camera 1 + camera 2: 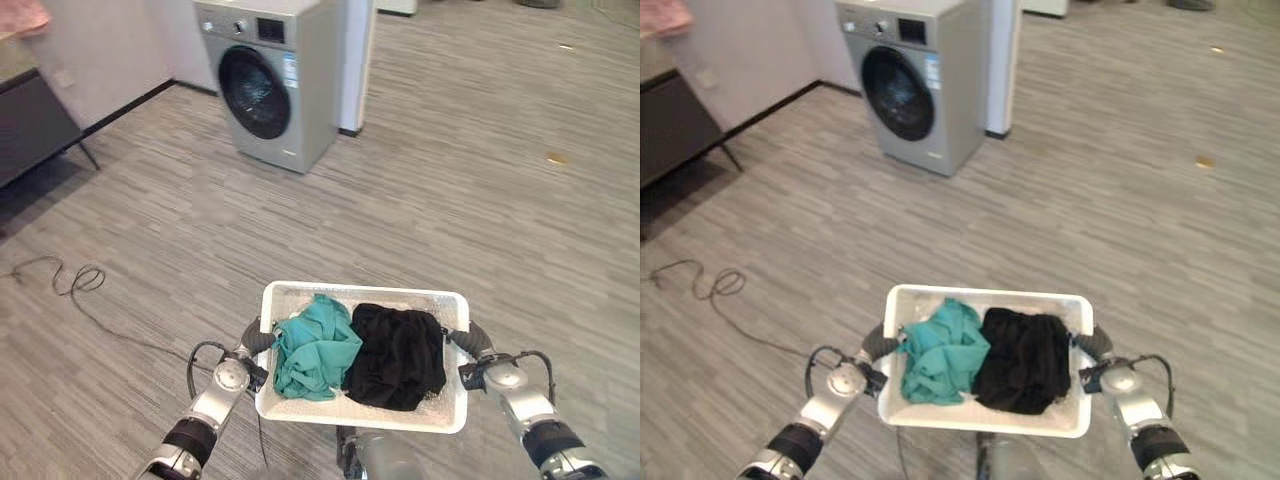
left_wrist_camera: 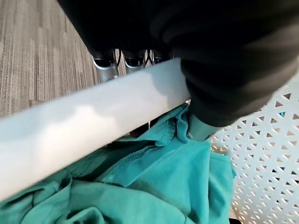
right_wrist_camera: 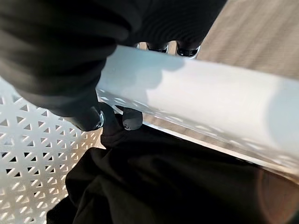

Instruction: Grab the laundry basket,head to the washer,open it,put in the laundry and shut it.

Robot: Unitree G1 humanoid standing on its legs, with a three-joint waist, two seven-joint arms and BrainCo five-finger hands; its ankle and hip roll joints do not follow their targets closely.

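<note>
Basket: white laundry basket (image 1: 363,300) is carried just in front of the robot, off the floor, level, well short of the washer and to its right.
Washer: grey front-loading washer (image 1: 268,80) stands far ahead of the basket by the wall, its round dark door (image 1: 254,92) shut.
Laundry: black garment (image 1: 398,355) fills the basket's right half, teal garment (image 1: 315,347) the left half, the two touching in the middle.
Left hand: left hand (image 2: 233,60) is clamped over the basket's left rim, fingers under the lip outside, thumb inside by the teal cloth.
Right hand: right hand (image 3: 60,60) grips the right rim the same way, thumb inside above the black cloth.
Progress: basket pickup looks done; the walk is underway by my reading. Left: reaching the washer, opening the door, loading both garments, closing it.
</note>
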